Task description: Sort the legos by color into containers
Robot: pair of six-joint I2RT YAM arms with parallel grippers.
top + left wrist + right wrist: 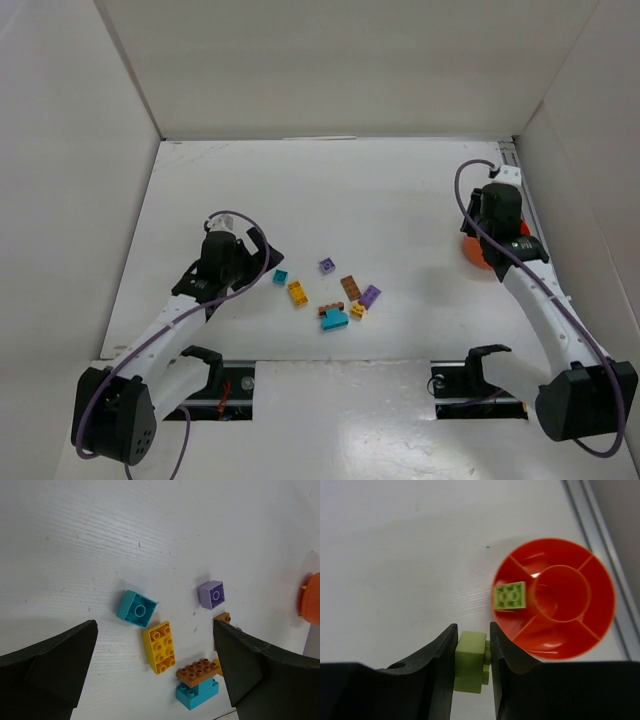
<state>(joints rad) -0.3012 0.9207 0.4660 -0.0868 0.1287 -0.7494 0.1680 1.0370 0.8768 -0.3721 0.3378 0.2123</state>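
Lengthwise along right jaws (gripped): green lego (470,662).

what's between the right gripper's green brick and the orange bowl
Nothing: the right wrist view shows only bare table between the held green brick and the bowl.

Nothing to read.
I found no letters, numbers or labels on any brick (159,647), the bowl (600,587) or the table (400,190).

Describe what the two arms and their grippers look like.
Both arms, left arm and right arm, have white links with black joint housings and a purple cable looping alongside. The left gripper and right gripper each have two matte black, wedge-shaped fingers.
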